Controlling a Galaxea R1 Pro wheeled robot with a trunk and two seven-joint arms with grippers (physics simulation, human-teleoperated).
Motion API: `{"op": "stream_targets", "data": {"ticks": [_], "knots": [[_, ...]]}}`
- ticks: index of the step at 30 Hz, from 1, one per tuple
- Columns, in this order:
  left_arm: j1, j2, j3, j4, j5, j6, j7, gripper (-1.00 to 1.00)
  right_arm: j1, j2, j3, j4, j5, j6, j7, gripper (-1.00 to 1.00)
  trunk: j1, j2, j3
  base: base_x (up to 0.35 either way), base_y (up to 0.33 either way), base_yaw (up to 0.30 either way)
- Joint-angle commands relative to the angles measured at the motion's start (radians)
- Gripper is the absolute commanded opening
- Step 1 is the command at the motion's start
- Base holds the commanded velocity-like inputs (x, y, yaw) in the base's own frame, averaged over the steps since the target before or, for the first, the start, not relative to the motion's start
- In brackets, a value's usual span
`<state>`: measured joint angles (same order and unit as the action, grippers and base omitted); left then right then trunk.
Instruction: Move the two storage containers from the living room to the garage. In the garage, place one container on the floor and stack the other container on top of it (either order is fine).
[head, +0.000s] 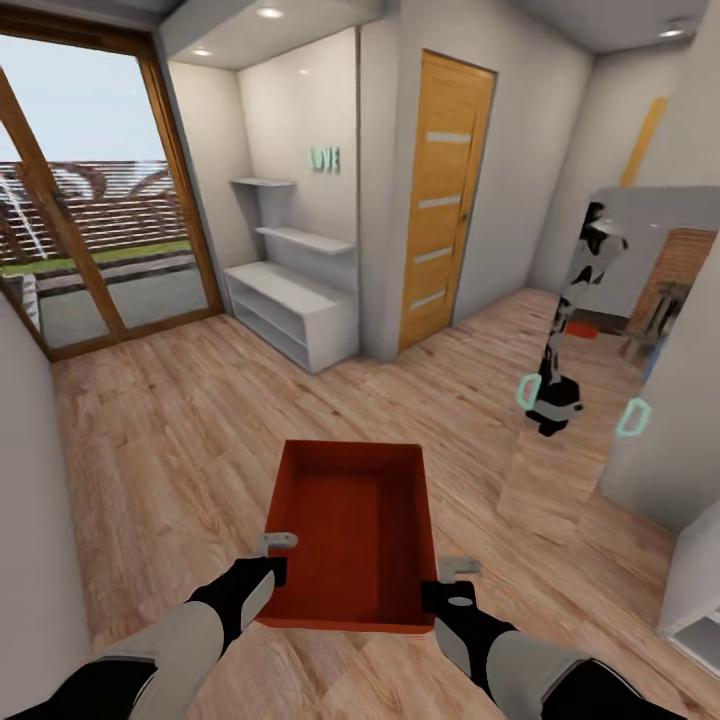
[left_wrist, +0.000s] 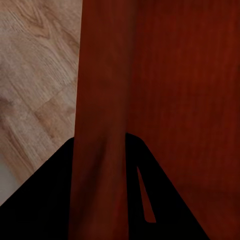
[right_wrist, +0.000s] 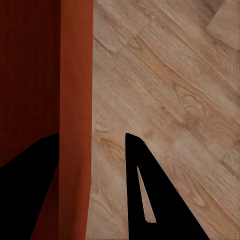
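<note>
Room first: light wood-plank floor (head: 170, 430), big wood-framed glass door (head: 90, 190) at the robot's left, white shelf unit (head: 290, 300) in the alcove ahead, an orange-brown door (head: 440, 200) with glass slits just beyond it. A tall mirror (head: 620, 340) leans at the right and shows the robot's own reflection, with a bit of red brick behind.

One orange-red bin (head: 350, 530) hangs low in front of the trunk, over the planks, carried between both arms, open side up, empty. It looks roughly level.

Left tool (head: 268, 560) sits at the bin's near left wall. In the left wrist view the wall (left_wrist: 100, 125) runs between the two dark fingers (left_wrist: 165, 200), so I read it as pinched on that wall. Right tool (head: 455, 582) is at the near right wall; in its wrist view one finger (right_wrist: 150, 200) stands clear outside the wall and the other lies inside. Contact on the outer side is not plain, so whether this grip is truly closed I cannot tell.

Step in hand, as I judge it: hauling this bin toward the garage, likely through the slit door.

- Keep both arms at equal height; thin walls may flex or slip.
- Turn the base slowly near the mirror and door frame.
- Check the right grip before speeding up.
</note>
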<state>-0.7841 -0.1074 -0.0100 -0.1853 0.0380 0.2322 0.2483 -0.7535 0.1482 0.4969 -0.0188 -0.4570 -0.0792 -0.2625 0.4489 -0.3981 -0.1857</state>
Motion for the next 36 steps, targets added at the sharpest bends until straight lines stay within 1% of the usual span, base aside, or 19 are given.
{"op": "stream_targets", "data": {"ticks": [1, 36], "knots": [[0.000, 0.000, -0.001, 0.001, 0.002, 0.007, 0.006, -1.00, -0.001, 0.001, -0.009, -0.009, 0.006, -0.009, -0.003, -1.00, 0.001, -0.002, -0.002, 0.323, 0.000, 0.037], [0.000, -0.002, -0.001, 0.001, 0.002, 0.007, 0.006, -1.00, -0.001, 0.001, -0.009, -0.009, 0.006, -0.010, -0.003, -1.00, 0.001, -0.002, -0.002, 0.323, 0.000, 0.002]]}}
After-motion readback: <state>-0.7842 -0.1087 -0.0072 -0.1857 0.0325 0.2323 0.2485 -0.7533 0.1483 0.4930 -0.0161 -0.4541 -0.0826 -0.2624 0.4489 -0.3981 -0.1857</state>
